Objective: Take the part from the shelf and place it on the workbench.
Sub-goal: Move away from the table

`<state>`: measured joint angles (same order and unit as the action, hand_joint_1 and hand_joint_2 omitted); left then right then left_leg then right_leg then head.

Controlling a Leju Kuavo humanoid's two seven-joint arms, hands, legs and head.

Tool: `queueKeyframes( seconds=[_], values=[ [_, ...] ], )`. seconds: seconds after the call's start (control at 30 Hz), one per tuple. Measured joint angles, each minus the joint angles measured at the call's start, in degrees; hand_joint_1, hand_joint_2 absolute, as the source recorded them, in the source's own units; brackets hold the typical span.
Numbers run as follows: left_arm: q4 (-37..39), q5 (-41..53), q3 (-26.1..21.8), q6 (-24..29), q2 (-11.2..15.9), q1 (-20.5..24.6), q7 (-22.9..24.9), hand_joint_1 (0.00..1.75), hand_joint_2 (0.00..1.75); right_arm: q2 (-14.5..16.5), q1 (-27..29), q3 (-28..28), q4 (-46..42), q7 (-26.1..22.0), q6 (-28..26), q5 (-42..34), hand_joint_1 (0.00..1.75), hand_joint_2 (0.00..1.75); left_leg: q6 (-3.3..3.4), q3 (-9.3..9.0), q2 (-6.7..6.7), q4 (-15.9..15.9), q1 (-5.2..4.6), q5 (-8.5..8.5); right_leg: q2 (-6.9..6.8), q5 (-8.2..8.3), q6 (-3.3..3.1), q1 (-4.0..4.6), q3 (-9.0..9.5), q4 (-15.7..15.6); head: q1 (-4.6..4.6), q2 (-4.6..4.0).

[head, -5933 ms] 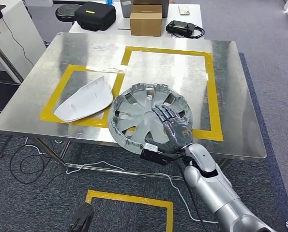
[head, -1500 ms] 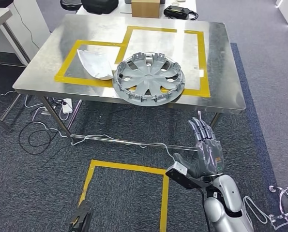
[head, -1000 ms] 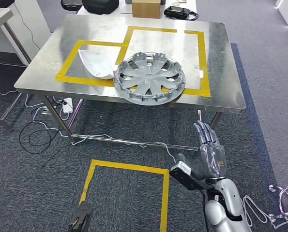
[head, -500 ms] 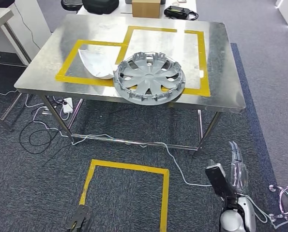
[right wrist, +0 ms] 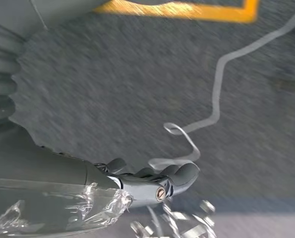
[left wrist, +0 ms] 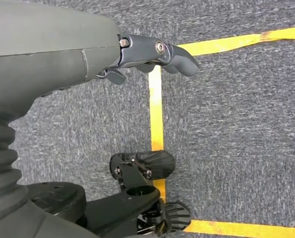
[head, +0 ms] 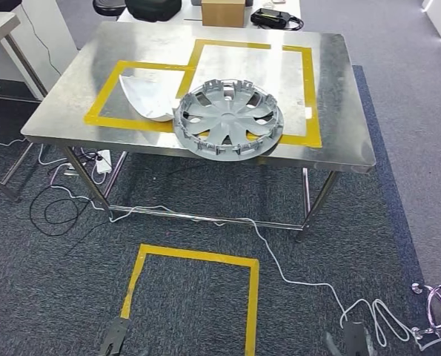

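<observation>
Steel workbench with grey hubcap beside white panel.

Grey carpet, yellow floor tape

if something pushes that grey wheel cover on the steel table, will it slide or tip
The wheel cover lies flat and wide, so tipping looks unlikely. The polished workbench probably lets it slide easily. Its thin spokes with open gaps suggest light, slightly flexible plastic. It sits near the front edge, so a push could send it off.

Robotics test lab in an office-type room; indicated by grey carpet marked with yellow tape, a steel workbench above it, and loose cables beneath the workbench.
</observation>
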<state>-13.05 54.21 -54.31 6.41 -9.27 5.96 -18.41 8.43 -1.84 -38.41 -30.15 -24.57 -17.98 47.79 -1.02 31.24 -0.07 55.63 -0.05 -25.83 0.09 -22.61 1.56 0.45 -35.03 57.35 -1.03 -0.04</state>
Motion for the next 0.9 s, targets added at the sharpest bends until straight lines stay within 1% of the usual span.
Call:
queueKeyframes(
  seconds=[0.03,0.2,0.3,0.67,0.8,0.9],
  values=[
    [0.0,-0.07,-0.09,-0.19,0.0,0.0,0.0,0.0,0.0,0.04,-0.22,-0.82,1.41,0.22,0.22,0.11,0.0,1.75,-0.01,0.0,0.0,0.0,0.0,0.01,0.0,0.0,0.0,0.0,-0.01,0.0,0.0,0.0],
    [0.0,-0.55,-0.87,-3.6,0.08,-0.02,0.24,0.0,0.0,0.1,-0.91,-3.77,6.79,3.36,2.67,1.52,0.0,1.75,-0.07,-0.01,0.0,0.0,0.0,0.1,0.0,0.04,-0.02,0.0,-0.03,0.0,0.02,0.0],
    [0.0,-0.81,-1.45,-4.64,0.19,-0.05,0.5,0.0,0.0,0.22,-0.75,-4.71,9.26,4.23,2.99,2.41,0.0,1.75,-0.07,-0.01,0.0,0.0,-0.01,0.1,0.0,0.06,0.0,-0.01,-0.03,0.0,0.01,0.0],
    [0.0,-0.69,-1.87,-4.86,0.46,-0.07,0.63,0.0,0.0,0.48,-0.93,-5.96,12.55,4.58,3.09,2.8,0.0,1.75,-0.08,-0.01,0.0,0.0,-0.01,0.11,0.01,0.07,-0.01,-0.01,-0.03,0.0,0.0,0.0],
    [-0.01,-0.02,-1.9,-4.2,0.58,-0.2,0.86,0.0,0.0,0.49,-0.93,-6.11,13.14,5.76,3.21,4.53,0.0,1.75,-0.09,-0.01,0.0,0.0,-0.01,0.11,0.01,0.07,-0.01,-0.01,-0.03,0.0,0.0,0.0],
    [-0.02,1.11,-1.9,-3.87,0.72,-0.37,0.93,0.0,0.0,0.49,-0.93,-6.1,13.61,7.81,2.99,7.45,0.0,1.75,-0.09,-0.01,0.01,0.0,-0.01,0.11,0.01,0.07,-0.01,-0.01,-0.04,0.0,0.0,0.0]
  ],
)
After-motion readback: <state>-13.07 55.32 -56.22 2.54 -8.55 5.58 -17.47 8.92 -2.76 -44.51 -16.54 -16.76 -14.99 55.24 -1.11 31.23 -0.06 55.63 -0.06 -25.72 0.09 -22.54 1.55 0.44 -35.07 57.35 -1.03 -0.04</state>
